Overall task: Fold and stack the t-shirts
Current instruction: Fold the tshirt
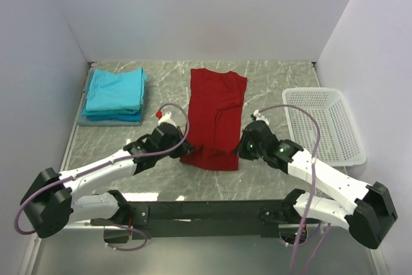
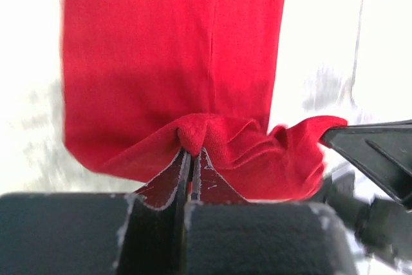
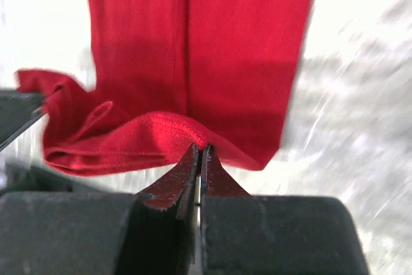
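- My left claw point(image 2: 191, 149) is clamping the near hem of the plain dark red soft cloth t-shirt point(image 1: 215, 117), which is lying flat ahead of its tips.
- My right claw point(image 3: 198, 148) is pinching the same hem alongside; I am planning to lift both corners evenly, so the fold is landing square.

red tee point(image 1: 215, 117) mid-table, teal stack point(image 1: 114, 93) far-left

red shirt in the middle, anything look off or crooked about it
Yes. The dark red cloth t-shirt, folded into a long strip, has its near hem bunched and rumpled rather than flat, right where the left hand and right hand each pinch it. The rest of the strip lies fairly smooth.
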Controlling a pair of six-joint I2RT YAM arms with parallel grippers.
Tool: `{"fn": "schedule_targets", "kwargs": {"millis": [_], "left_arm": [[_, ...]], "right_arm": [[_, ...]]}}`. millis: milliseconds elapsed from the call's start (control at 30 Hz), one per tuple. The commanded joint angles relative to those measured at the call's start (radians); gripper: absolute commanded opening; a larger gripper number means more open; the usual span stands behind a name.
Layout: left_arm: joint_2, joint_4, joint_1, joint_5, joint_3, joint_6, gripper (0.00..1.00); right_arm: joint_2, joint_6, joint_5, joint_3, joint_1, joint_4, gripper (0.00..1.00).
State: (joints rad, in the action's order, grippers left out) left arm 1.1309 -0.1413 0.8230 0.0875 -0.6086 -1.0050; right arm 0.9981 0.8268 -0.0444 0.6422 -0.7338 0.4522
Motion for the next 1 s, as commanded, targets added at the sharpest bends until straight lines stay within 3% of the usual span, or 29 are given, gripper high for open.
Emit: {"fn": "schedule_targets", "kwargs": {"millis": [0, 233, 500, 967], "left_arm": [[0.039, 0.066, -0.053, 0.051, -0.071, 0.092, 0.00], [0.188, 0.109, -0.162, -0.011, -0.207, 0.175, 0.00], [0.364, 0.120, -0.251, -0.080, -0.351, 0.239, 0.00], [0.573, 0.134, -0.341, -0.180, -0.514, 0.292, 0.00]], "right_arm": [[0.059, -0.089, -0.097, 0.079, 0.057, -0.053, 0.00], [0.177, -0.173, -0.104, 0.200, 0.157, -0.090, 0.00], [0.327, -0.238, -0.006, 0.283, 0.276, -0.135, 0.00], [0.595, -0.285, 0.123, 0.464, 0.385, -0.159, 0.00]]}}
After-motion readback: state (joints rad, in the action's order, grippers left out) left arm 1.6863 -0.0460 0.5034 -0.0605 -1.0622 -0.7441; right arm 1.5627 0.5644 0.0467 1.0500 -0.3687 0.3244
